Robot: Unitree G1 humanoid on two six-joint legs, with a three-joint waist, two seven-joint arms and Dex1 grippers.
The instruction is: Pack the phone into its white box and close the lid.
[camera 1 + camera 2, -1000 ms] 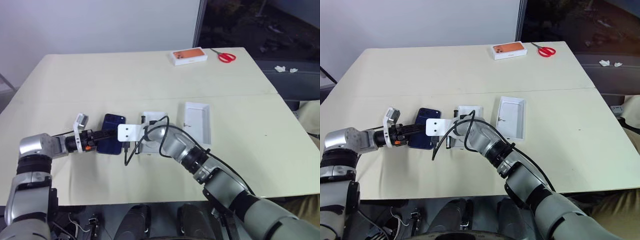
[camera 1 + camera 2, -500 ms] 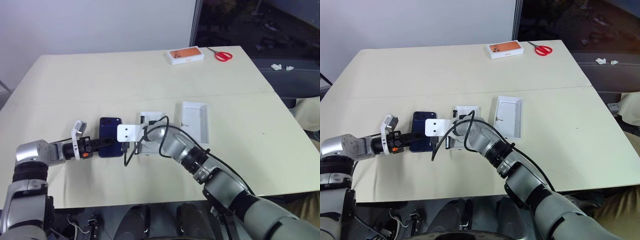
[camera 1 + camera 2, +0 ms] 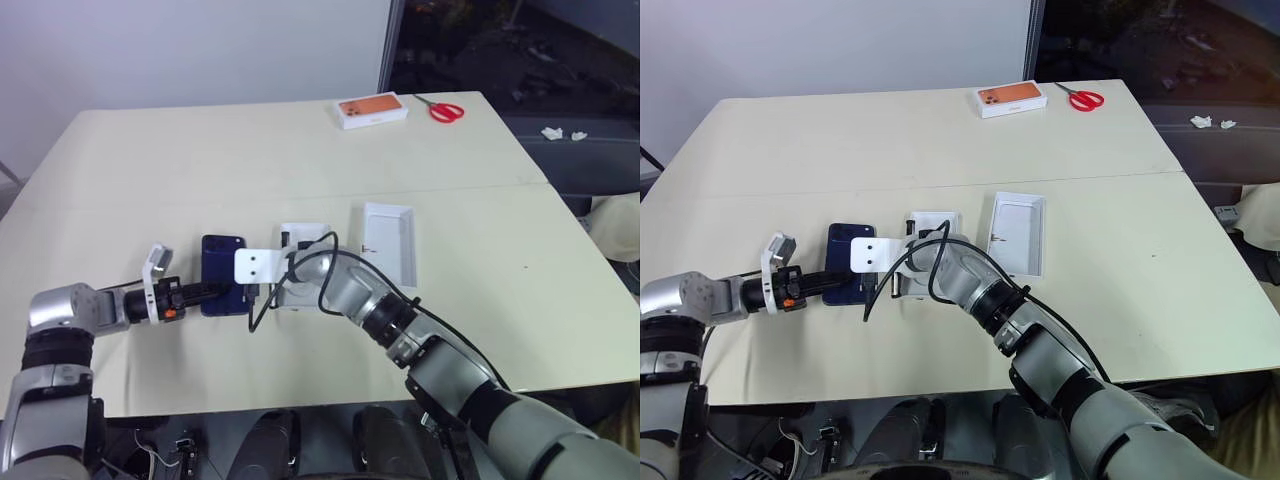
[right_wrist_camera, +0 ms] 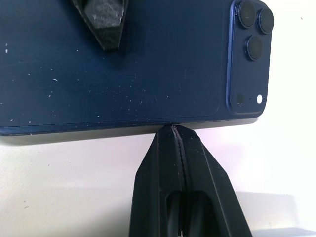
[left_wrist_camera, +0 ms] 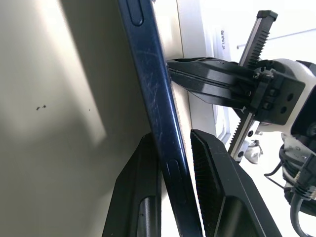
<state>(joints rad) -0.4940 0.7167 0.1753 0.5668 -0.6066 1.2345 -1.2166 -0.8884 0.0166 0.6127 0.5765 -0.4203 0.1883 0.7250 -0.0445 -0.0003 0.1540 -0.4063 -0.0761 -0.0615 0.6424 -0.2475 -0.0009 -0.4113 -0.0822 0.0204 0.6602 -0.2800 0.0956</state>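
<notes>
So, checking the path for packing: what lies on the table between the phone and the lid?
The white box with its insert lies there, between the phone and the lid, partly behind the right tool, in the eye views.

The left gripper reaches in from the left, its 2 fingers clamped on the phone's edge — the right gripper, fingers pressed together, touches its long side.

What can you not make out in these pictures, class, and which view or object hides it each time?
- The white box: head views; the right arm covers its inside and near end.
- The phone: right wrist view; its screen side faces away, one end is cut off.
- The lid: head views; its outer face lies against the table.
</notes>
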